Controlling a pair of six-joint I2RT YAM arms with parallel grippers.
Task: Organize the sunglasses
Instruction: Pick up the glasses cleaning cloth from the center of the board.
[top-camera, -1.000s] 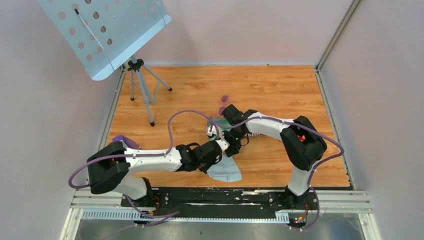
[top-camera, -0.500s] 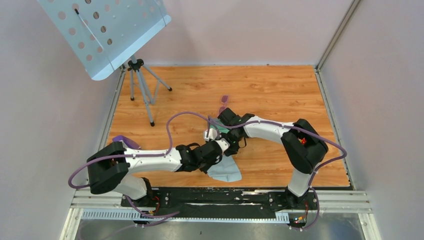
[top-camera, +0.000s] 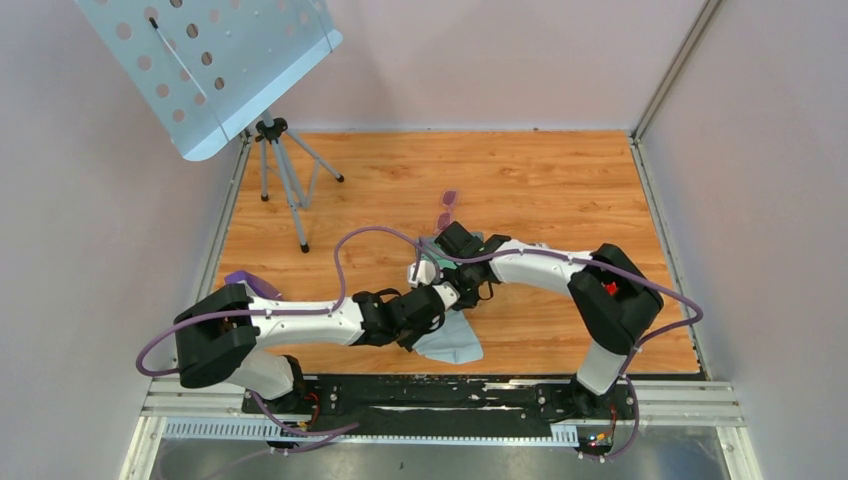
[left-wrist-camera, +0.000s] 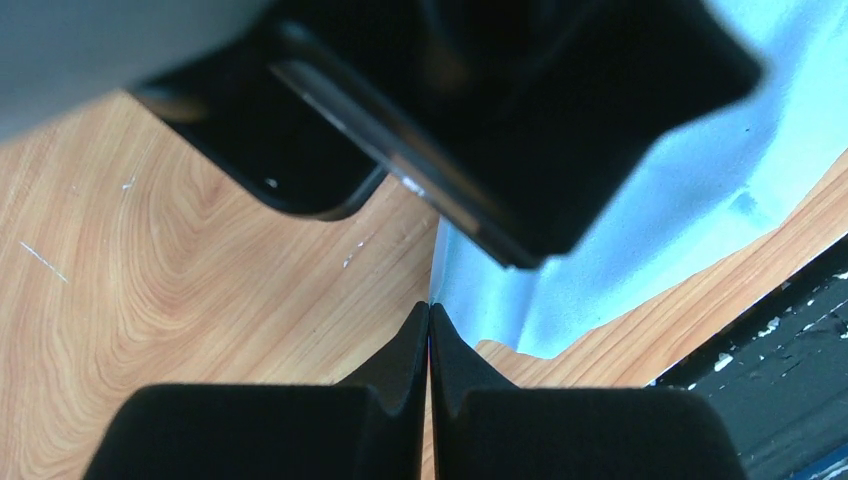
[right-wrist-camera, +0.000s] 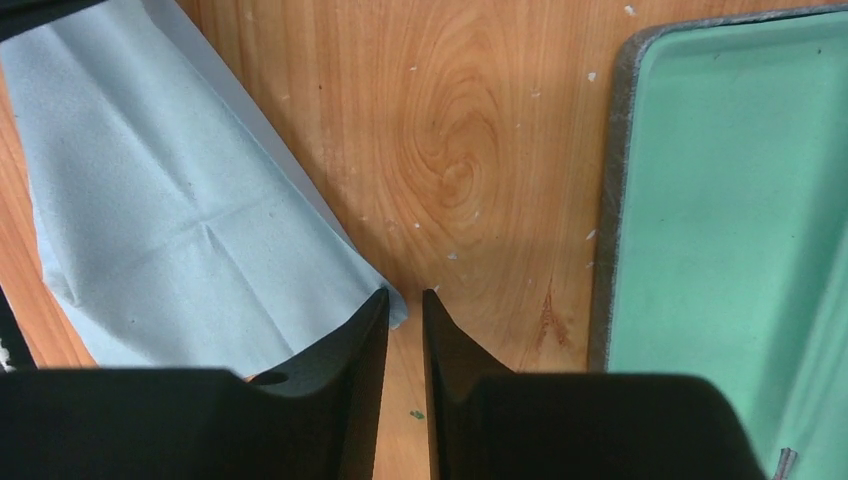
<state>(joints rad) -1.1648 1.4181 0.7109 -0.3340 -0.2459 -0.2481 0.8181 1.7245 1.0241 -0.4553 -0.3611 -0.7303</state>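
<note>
Closing right claw (right-wrist-camera: 405, 298) down to a slim gap at cloth (right-wrist-camera: 170, 220) corner, nearer it than a second ago. Keeping left claw (left-wrist-camera: 429, 312) pinched closed at cloth edge. Leaving sunglasses (top-camera: 447, 208) untouched on tabletop (top-camera: 560, 170), well beyond cloth. Means cloth grab first, probably.

right pincer (right-wrist-camera: 405, 300) narrower, nearer blue cloth (right-wrist-camera: 180, 230)

Top view: high behind the arm bases, looking down over the whole table (top-camera: 560, 170).
Left wrist: very close, facing down on wood and cloth (left-wrist-camera: 690, 200).
Right wrist: close, facing down.
Shared: the cloth, in all three views.
</note>
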